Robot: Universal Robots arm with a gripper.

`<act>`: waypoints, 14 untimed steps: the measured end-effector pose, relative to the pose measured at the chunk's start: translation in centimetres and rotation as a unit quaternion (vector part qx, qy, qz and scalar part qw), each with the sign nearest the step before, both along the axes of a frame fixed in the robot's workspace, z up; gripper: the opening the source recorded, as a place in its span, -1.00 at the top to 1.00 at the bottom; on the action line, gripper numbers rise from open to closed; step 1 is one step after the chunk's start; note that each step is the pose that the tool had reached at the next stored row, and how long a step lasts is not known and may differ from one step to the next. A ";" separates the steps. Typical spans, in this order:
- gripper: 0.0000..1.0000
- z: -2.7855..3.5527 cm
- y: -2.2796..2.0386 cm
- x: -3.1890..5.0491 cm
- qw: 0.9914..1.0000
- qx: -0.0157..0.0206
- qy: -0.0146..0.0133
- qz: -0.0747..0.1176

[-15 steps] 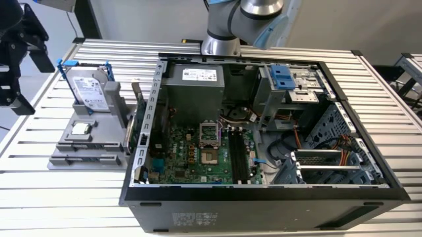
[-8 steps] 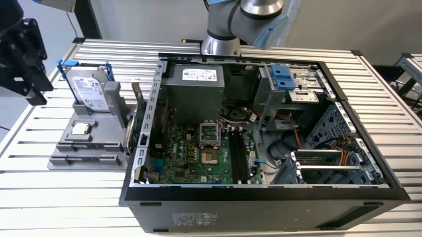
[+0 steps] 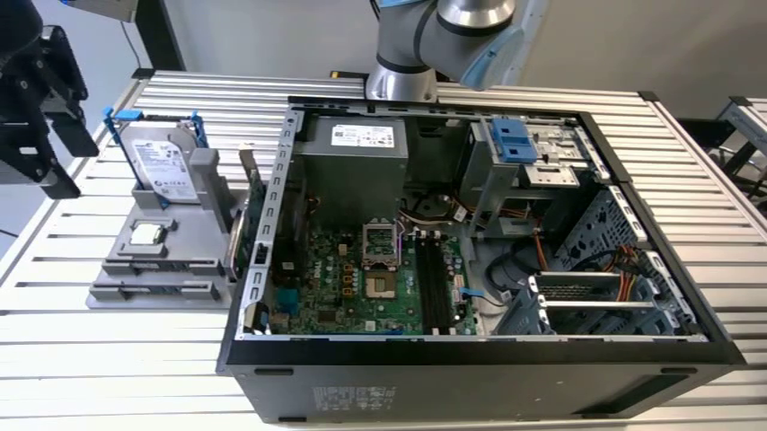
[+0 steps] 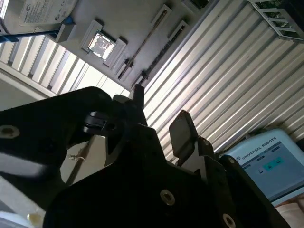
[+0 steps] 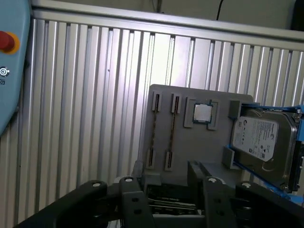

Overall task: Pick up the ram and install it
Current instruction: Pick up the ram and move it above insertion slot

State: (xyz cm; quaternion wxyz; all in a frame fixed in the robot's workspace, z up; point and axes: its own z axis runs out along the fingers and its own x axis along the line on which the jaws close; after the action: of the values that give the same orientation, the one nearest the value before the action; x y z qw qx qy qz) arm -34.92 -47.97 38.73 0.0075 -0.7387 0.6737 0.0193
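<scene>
We see the gripper (image 5: 166, 173) wide open and empty (hovering near the grey holder (image 5: 199, 145)), the ram (image 5: 173, 130) apparently seated edge-on there.

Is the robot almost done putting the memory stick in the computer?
Not yet; nothing looks done. The ram sits edge-on in the grey holder. The end effector hangs open near the holder, holding nothing. The motherboard's black slots look empty, so both grabbing and installing are left.
</scene>
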 end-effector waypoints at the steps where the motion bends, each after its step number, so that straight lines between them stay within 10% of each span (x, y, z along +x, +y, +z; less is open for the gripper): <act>1: 1.00 0.00 0.00 0.00 1.000 0.000 0.000 0.000; 14: 1.00 0.00 0.01 0.00 1.000 0.000 0.000 0.000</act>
State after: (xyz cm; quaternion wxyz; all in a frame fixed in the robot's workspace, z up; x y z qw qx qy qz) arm -34.92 -47.97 38.73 0.0075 -0.7389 0.6736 0.0193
